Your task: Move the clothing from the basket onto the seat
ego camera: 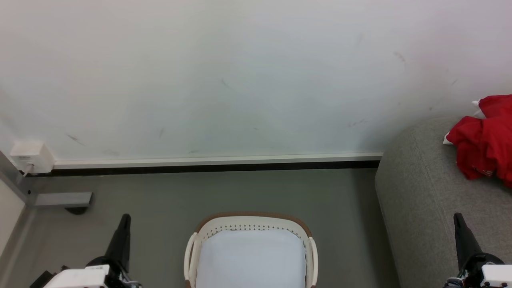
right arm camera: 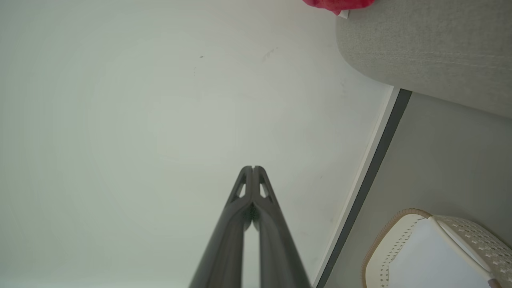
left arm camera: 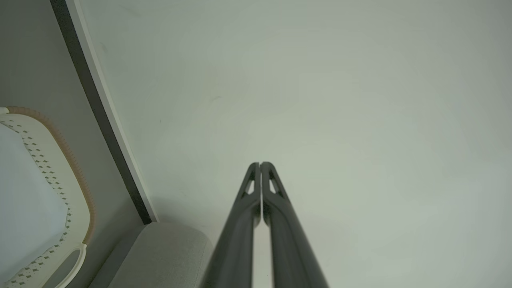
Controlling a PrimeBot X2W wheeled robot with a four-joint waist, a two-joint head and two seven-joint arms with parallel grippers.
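Observation:
The red clothing (ego camera: pixel 485 140) lies crumpled on the grey seat (ego camera: pixel 420 192) at the right edge of the head view; a corner of the clothing (right arm camera: pixel 340 5) also shows on the seat (right arm camera: pixel 424 48) in the right wrist view. The cream basket (ego camera: pixel 250 224) with a brown rim stands on the floor at bottom centre, holding just its pale liner (ego camera: pixel 250 260). My left gripper (ego camera: pixel 125 218) is shut with nothing in it, left of the basket. My right gripper (ego camera: pixel 458 218) is shut and holds nothing, over the seat's front. Both pairs of fingers (left arm camera: pixel 260 165) (right arm camera: pixel 253 169) point at the wall.
A pale wall (ego camera: pixel 240 80) with a white and black baseboard (ego camera: pixel 216 164) runs behind the basket. A white socket box (ego camera: pixel 32 157) and a grey bracket (ego camera: pixel 60 199) sit at the far left. Grey floor (ego camera: pixel 160 208) lies around the basket.

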